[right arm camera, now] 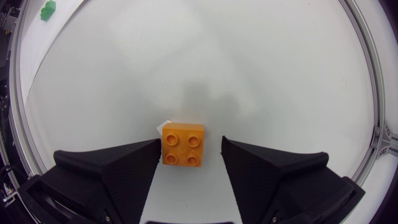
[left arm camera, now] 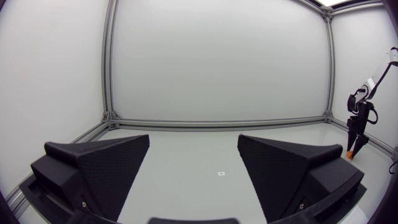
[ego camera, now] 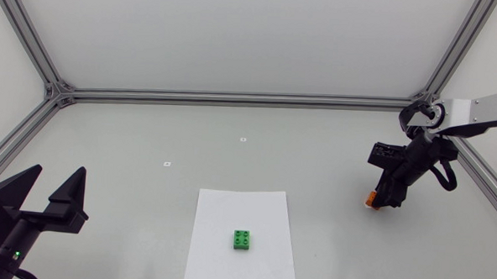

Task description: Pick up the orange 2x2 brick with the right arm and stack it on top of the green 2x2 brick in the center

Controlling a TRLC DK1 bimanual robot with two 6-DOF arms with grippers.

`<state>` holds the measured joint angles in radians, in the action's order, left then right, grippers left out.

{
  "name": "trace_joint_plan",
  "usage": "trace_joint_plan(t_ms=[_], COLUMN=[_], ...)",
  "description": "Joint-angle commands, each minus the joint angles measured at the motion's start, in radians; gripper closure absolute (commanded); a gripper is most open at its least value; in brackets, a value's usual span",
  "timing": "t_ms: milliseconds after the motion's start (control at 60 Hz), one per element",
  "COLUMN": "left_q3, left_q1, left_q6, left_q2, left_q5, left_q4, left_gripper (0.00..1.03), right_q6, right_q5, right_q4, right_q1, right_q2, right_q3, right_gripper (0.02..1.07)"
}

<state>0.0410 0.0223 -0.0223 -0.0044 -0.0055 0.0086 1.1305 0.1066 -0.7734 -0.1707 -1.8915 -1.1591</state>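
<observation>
Orange brick (right arm camera: 182,144): sat between right gripper (right arm camera: 191,149) fingers, nearer one.
Right jaws: stood apart, unclamped.
Green brick (ego camera: 243,239): lay well apart from right gripper.

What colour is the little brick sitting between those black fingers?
Orange; the brick shows best in the right wrist view.

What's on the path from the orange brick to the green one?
Nothing stands in the way. The head view shows only bare table and the edge of the white sheet between the orange brick and the green brick.
</observation>
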Motion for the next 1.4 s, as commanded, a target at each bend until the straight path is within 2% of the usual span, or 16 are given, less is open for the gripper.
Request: trace_joint_plan(t_ms=[0, 117, 250, 300, 517, 817, 1300, 1383], left_q3=[-0.041, -0.041, -0.041, -0.041, -0.041, -0.041, -0.041, -0.041], left_q1=[-0.002, -0.002, -0.002, -0.002, -0.002, -0.002, -0.002, -0.002], left_q6=[0.013, 0.013, 0.013, 0.013, 0.013, 0.013, 0.013, 0.013], left_q2=[-0.008, -0.008, -0.008, -0.008, -0.008, -0.008, -0.008, -0.008], left_q5=[0.004, 0.004, 0.004, 0.004, 0.004, 0.004, 0.004, 0.006], left_q4=[-0.015, -0.015, -0.015, -0.015, -0.015, -0.013, -0.013, -0.015], left_gripper=[0.04, 0.04, 0.04, 0.04, 0.04, 0.04, 0.04, 0.04], right_q6=[0.026, 0.029, 0.032, 0.037, 0.037, 0.052, 0.051, 0.051], right_q5=[-0.005, -0.005, -0.005, -0.005, -0.007, -0.016, -0.027, -0.018], right_q4=[0.005, 0.006, 0.005, 0.005, 0.008, 0.006, -0.001, -0.024], right_q1=[0.007, 0.008, 0.008, 0.008, 0.01, 0.02, 0.022, 0.019], right_q2=[-0.021, -0.024, -0.026, -0.026, -0.031, 0.008, 0.032, 0.032], right_q3=[0.013, 0.015, 0.018, 0.018, 0.026, 0.053, 0.049, 0.036], right_gripper=[0.41, 0.48, 0.49, 0.54, 0.54, 0.61, 0.63, 0.68])
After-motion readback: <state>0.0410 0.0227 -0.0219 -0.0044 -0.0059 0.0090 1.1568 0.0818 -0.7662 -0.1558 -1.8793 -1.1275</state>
